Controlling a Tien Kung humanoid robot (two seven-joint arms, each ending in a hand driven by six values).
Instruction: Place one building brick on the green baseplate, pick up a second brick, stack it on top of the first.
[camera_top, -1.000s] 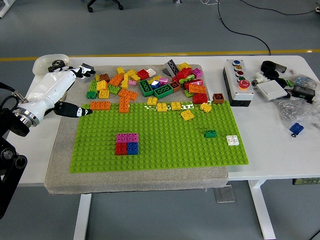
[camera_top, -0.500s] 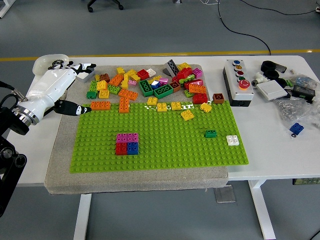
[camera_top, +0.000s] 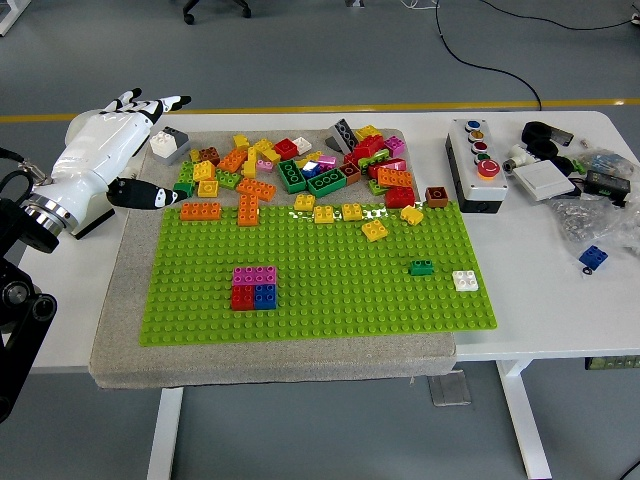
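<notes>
The green baseplate lies on a grey mat. On it stands a magenta brick stacked on a red and a blue brick. A small green brick, a white brick and yellow bricks also sit on the plate. A pile of loose bricks lies along the plate's far edge. My left hand, white with black fingertips, hovers at the far left beyond the plate's corner, fingers spread, holding nothing. The right hand is out of view.
A grey button box stands right of the pile. Cables, a white box and a blue brick clutter the right end of the table. A white bowl sits behind my left hand.
My left hand has lifted and drawn back to the left, away from the plate's corner; its fingers now point up and outward. The bricks have not moved.
</notes>
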